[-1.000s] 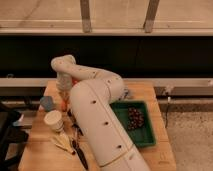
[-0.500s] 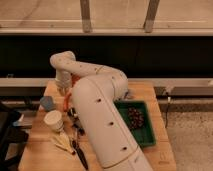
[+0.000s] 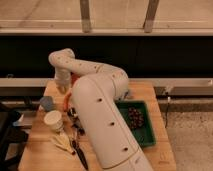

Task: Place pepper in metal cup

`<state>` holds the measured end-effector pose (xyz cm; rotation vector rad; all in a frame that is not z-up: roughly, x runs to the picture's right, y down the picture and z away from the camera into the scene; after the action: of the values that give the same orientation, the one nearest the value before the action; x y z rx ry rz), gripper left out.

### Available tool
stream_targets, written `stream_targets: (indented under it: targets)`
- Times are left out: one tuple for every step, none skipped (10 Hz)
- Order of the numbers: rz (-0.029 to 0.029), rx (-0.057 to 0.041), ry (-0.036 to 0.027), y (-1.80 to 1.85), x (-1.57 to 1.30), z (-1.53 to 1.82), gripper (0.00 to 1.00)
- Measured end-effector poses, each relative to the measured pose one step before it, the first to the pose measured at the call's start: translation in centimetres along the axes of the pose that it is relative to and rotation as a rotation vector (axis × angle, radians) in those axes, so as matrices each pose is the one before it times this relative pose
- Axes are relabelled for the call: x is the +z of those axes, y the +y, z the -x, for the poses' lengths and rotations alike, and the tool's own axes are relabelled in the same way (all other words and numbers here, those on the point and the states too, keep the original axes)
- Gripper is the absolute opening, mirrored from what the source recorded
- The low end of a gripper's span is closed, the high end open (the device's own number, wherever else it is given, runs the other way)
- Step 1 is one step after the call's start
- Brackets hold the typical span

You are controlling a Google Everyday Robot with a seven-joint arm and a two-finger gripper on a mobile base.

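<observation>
Arm: the white arm (image 3: 102, 125) fills the near middle of the view and hides the table on the camera's side of the gripper.
Dark tool: a dark utensil (image 3: 80, 156) lies at the near table edge, well apart from the gripper.
Yellow pieces: pale yellow items (image 3: 62, 141) lie just beyond it, also well short of the gripper.
White cup: a white cup (image 3: 53, 120) stands upright, nearer the camera than the gripper. It is not the target.
Green tray: the green tray (image 3: 147, 134) holds dark red fruit and sits well off to the gripper's other side, across the arm.
Metal cup: the metal cup (image 3: 47, 103) is grey-blue and upright, near the gripper, slightly nearer the camera and toward the table's (image 3: 152, 94) outer edge.
Pepper: the pepper (image 3: 67, 101) shows as an orange streak directly under the gripper, beside the metal cup and not in it.
Gripper: the gripper (image 3: 64, 91) points down from the wrist at the far side of the table. It does not seem closed on the pepper, but how far it is open and whether its fingers are moving cannot be told.
Step in hand: probably getting hold of the pepper for the metal cup.
Doing it well: close on the pepper, bring its low tip over the cup mouth, keep it hanging upright, and lower it inside before letting go.
Risk: a long curved pepper may catch the rim, tip the cup, or land in the white cup.
</observation>
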<state>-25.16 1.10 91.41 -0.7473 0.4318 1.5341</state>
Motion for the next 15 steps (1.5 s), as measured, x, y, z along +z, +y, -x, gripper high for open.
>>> stream_targets:
  targets:
    - [-0.01703, 0.00151, 0.00608, -0.014, 0.572, 0.196, 0.34]
    - [-0.0159, 0.00552, 0.00643, -0.167, 0.497, 0.285, 0.43]
    - [-0.01116, 0.0051, 0.0052, -0.132, 0.403, 0.305, 0.53]
    - [-0.00562, 0.00324, 0.00732, -0.02, 0.383, 0.137, 0.64]
    - [-0.00265, 0.00702, 0.00869, -0.181, 0.509, 0.052, 0.73]
    - [-0.00047, 0.00774, 0.00491, -0.164, 0.163, 0.037, 0.74]
    - [-0.00288, 0.00572, 0.00632, -0.118, 0.209, -0.051, 0.74]
    - [-0.00072, 0.00404, 0.00497, -0.003, 0.157, -0.051, 0.74]
    - [-0.00182, 0.00325, 0.00411, -0.082, 0.163, -0.063, 0.74]
    - [0.00002, 0.00307, 0.00063, -0.042, -0.069, 0.016, 0.74]
    - [-0.00116, 0.00241, 0.00263, -0.093, 0.101, -0.029, 0.74]
    - [0.00093, 0.00135, 0.00202, 0.032, 0.024, -0.01, 0.74]
    - [-0.00061, 0.00192, 0.00556, -0.047, 0.201, -0.057, 0.74]
    - [0.00054, 0.0018, 0.00623, 0.033, 0.345, -0.012, 0.74]
    - [-0.00066, 0.00038, 0.005, 0.051, 0.259, 0.016, 0.74]
